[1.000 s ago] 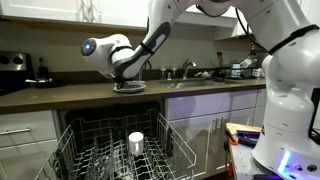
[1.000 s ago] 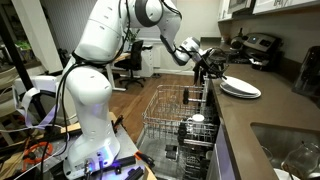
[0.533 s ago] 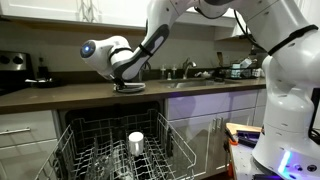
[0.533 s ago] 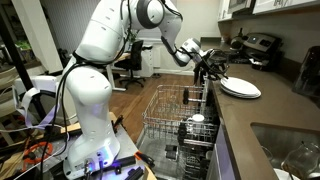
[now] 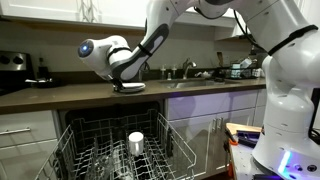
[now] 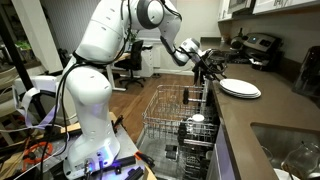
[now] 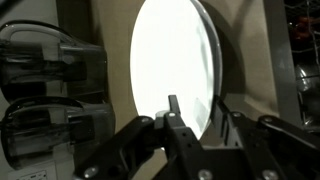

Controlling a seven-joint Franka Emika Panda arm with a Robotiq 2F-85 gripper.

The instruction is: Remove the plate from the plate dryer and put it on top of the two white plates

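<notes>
A low stack of white plates lies flat on the dark counter; it also shows in an exterior view and fills the wrist view. I cannot tell the single plate from the two white plates within it. My gripper straddles the stack's near rim with its fingers apart, one over the white face, one beyond the rim with a gap showing. It sits at the stack's edge in both exterior views. The wire plate dryer is pulled out below the counter and holds no plate.
A small white cup stands upright in the rack. A sink is set into the counter nearer the camera. A stove with pots and counter clutter lie beside the stack.
The wrist has come down and shifted very slightly at the stack's edge. The top plate has tipped down onto the stack; the rack has not moved.
</notes>
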